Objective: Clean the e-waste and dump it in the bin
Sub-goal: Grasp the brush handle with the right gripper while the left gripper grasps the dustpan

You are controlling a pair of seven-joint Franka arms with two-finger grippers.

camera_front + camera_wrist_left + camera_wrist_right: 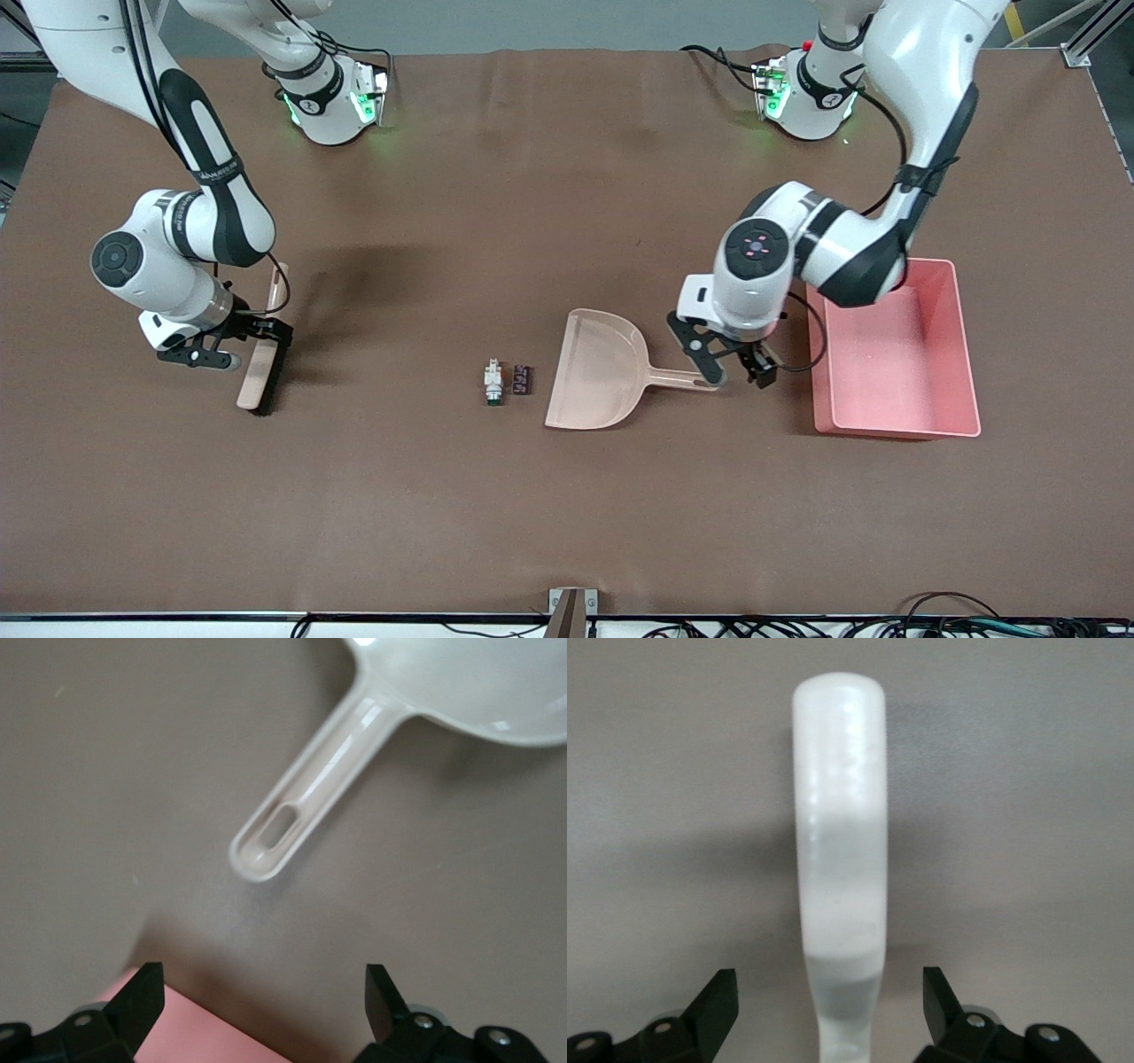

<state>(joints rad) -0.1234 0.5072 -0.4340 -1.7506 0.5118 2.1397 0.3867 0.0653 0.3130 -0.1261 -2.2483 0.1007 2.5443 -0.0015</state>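
Note:
The e-waste lies mid-table: a white part with a green end (493,383) and a dark maroon-black block (523,379) beside it. The beige dustpan (598,372) lies next to them, mouth toward the parts. Its handle (306,793) points at the pink bin (895,354). My left gripper (738,377) is open and empty, well above the table between the handle's end and the bin. It also shows in the left wrist view (263,979). My right gripper (239,347) is open and straddles the handle (837,842) of a beige brush (260,372) lying on the table, without closing on it.
A corner of the pink bin (195,1028) shows by one left finger. The brown table cover (567,514) spreads around everything. Both arm bases stand along the table edge farthest from the front camera.

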